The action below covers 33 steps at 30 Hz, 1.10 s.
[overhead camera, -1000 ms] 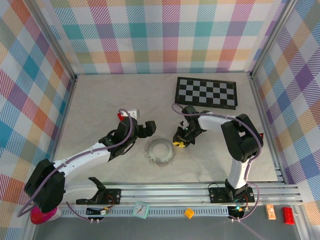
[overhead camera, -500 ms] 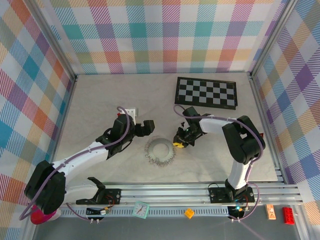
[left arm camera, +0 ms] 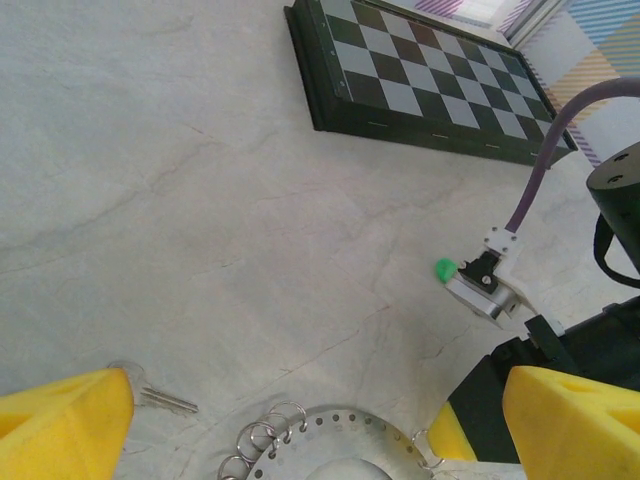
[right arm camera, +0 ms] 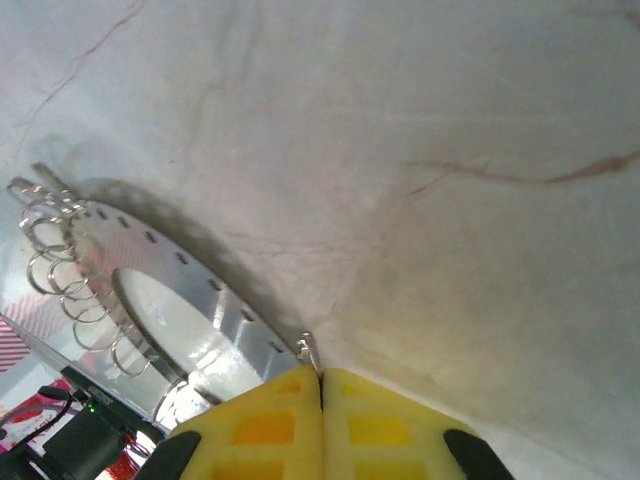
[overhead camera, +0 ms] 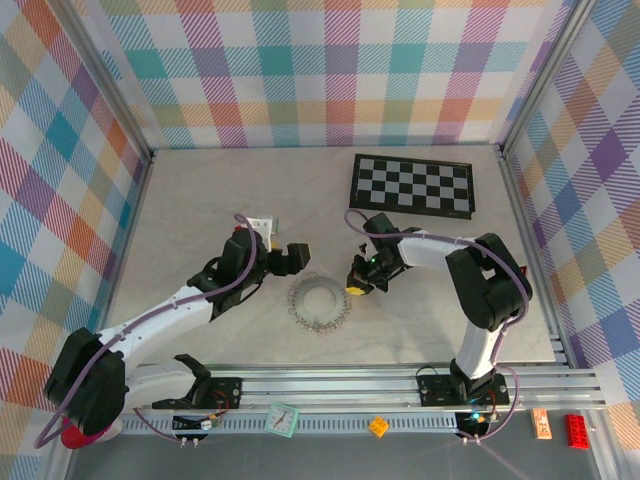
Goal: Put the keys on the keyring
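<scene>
While the right claw (right arm camera: 322, 382) sits pinched shut, a silver sliver (right arm camera: 308, 348) at its tips touching the keyring (right arm camera: 215, 300) rim just ahead, any lift wants gentleness; one key (left arm camera: 165, 399) lies beside the wide-open left claw (left arm camera: 320, 412).

My right hand (right arm camera: 321, 380) now has its yellow fingers pressed together at the keyring (right arm camera: 215, 300) rim; a second ago they stood apart. My left hand (left arm camera: 318, 425) shifts slightly left.
</scene>
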Motion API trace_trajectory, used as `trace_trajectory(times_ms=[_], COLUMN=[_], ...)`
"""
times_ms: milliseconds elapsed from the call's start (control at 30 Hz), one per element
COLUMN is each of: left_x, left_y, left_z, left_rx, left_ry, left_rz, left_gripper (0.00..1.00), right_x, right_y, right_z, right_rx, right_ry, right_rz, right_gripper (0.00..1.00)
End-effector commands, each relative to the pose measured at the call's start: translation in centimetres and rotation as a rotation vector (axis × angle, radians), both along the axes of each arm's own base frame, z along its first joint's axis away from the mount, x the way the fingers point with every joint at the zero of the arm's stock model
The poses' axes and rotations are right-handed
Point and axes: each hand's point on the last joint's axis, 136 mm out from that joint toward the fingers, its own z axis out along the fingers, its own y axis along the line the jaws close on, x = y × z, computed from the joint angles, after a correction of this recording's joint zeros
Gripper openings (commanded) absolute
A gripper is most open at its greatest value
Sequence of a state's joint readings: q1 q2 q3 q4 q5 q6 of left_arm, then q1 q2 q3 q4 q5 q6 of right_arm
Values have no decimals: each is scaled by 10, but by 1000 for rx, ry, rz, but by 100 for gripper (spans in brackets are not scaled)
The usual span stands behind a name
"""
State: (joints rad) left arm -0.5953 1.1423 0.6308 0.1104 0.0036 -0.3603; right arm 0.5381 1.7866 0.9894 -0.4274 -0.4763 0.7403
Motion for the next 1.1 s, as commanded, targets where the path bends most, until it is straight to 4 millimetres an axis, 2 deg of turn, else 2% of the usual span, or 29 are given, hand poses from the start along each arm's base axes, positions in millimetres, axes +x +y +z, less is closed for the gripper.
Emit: trace_trajectory(times_ms=[0,167,300,433,633,700,833,1067], left_x=[3,17,17,-4,-40,-51,-66,-86], left_y=[11,35,28,6,-18,-24,-32,-45], left_z=[12,25,45,60,79,82,87,75], left_rx=[48,136,171,207,169,140,82,33], left_ry=[-70,-114,-167,-230,-352,-379,-418,-392], left_rz=[-4,-20,-205,-478,-761,-836,-940,-1065], left_gripper=[95,91,83,74,64,61,49,35], right_x=[3,9,13,11,-2,-7,-21,-34], right_y=[6,20,24,26,32,34,41,51], right_z=[26,72,112,149,192,202,217,221], right_rx=[34,92,131,176,242,266,326,382], right_ry=[-83,-375,-633,-825,-1025,-1077,-1150,-1138], right_rz=[49,157,241,352,531,585,691,806], right_gripper=[0,0,0,0,0,0,0,0])
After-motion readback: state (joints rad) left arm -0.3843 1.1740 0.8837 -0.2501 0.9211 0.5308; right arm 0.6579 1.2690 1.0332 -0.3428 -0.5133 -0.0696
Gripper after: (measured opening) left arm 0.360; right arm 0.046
